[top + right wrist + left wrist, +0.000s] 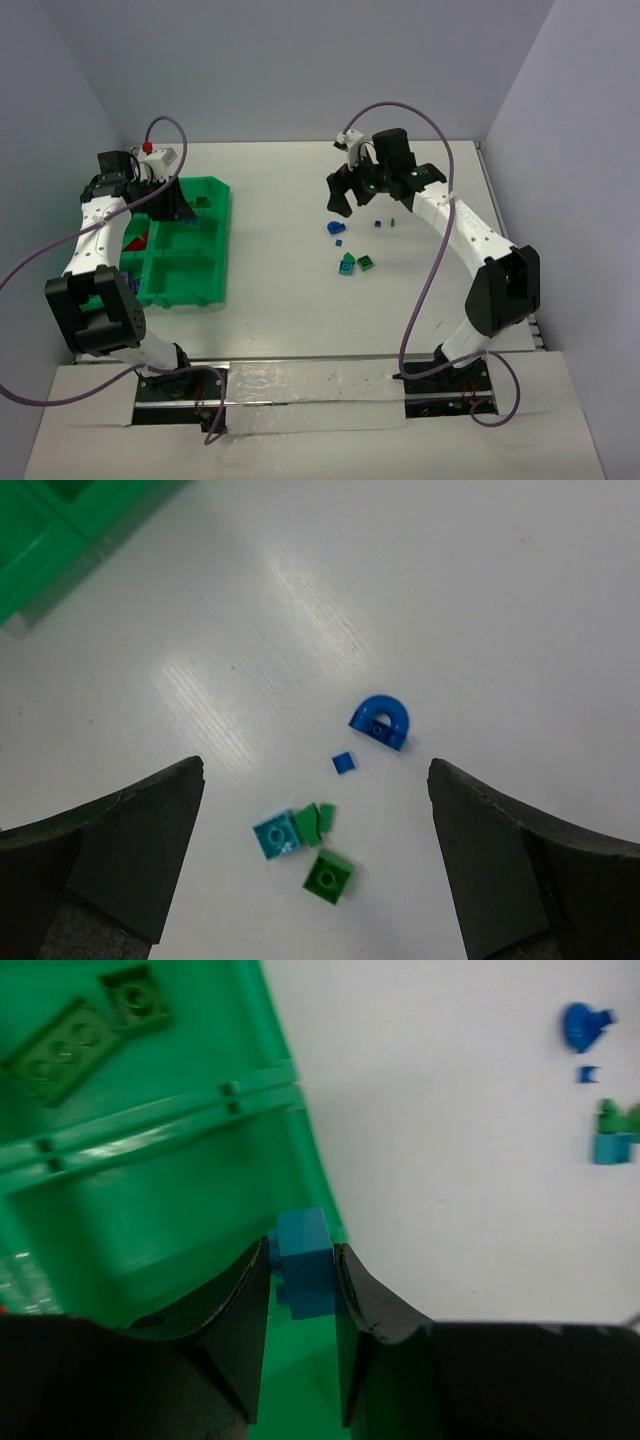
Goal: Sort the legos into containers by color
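One blue brick (305,1260) is pinched between the left fingers (258,1285), which are closed on its sides. It hangs right at the outer wall of the green tray (130,1230), over a compartment that looks bare below the fingertips. Past the divider ahead of these fingers lie two green plates (62,1050). I judge the step in hand to be the drop of this blue piece. The next move calls for carrying it inward over the proper bin, clear of the green ones, and then parting the fingers.

The right fingers (135,840) stand wide apart and hold nothing, hovering above the table (480,600). Between them and a little ahead lie a blue arch (381,721), a small blue tile (343,763), a teal brick (276,837) and green bricks (328,877).

The left wrist view shows the held brick best, since the top view shows only a bit of it at the fingertips. The top view alone shows red pieces (135,240) in another compartment.
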Robot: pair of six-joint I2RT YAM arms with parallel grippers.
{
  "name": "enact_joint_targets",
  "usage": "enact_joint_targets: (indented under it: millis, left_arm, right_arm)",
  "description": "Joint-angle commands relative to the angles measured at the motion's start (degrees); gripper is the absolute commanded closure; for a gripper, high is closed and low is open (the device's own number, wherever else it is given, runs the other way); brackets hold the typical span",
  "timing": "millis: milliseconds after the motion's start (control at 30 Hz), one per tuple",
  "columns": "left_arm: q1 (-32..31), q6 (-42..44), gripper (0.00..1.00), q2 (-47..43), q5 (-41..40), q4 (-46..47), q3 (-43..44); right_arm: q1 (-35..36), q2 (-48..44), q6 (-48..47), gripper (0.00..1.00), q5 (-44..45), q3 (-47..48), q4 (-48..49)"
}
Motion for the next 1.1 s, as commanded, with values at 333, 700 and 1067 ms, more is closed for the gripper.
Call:
enact_joint_targets:
  millis: [333,700,1067]
  left_arm:
    - [0.14,4.74,1.00,2.13,-17.61,7.54,0.66]
    - [-0.14,4.27,1.00,4.88,-18.31,7.52,-2.54]
    - [-1.15,3.52,0.80,7.23,-19.86,8.35,-3.83]
  right_arm:
    - [-0.62,-0.28,-13.07,0.05,0.75,-4.61,-15.55]
    - [-0.05,2.64,-20.34,0.25,0.53,-9.43,-15.99]
    - [2.85,2.04,-22.32,0.42,2.13,-14.03,-13.04]
